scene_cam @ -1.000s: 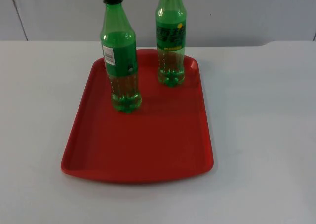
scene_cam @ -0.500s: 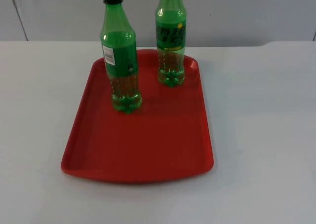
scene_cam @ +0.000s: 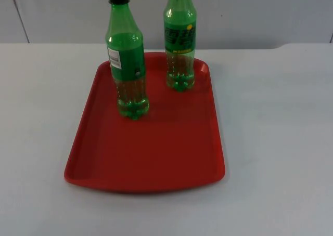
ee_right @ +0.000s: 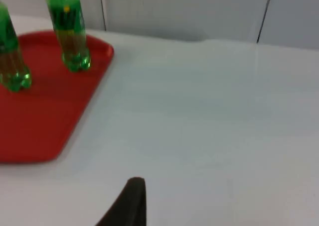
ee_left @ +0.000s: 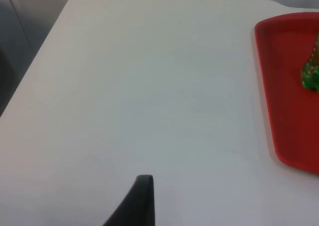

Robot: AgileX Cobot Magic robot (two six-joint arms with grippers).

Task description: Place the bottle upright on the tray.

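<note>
Two green bottles stand upright on the far half of the red tray. The left bottle has a black cap and a white label. The right bottle stands near the tray's far right corner, its top cut off by the picture. My left gripper waits over bare table to the left of the tray, well away from the bottle base. My right gripper is moving over bare table to the right of the tray, far from both bottles. Neither gripper holds anything.
The white table runs back to a grey partition wall. The near half of the tray floor holds nothing. In the left wrist view the table's left edge drops off to a dark floor.
</note>
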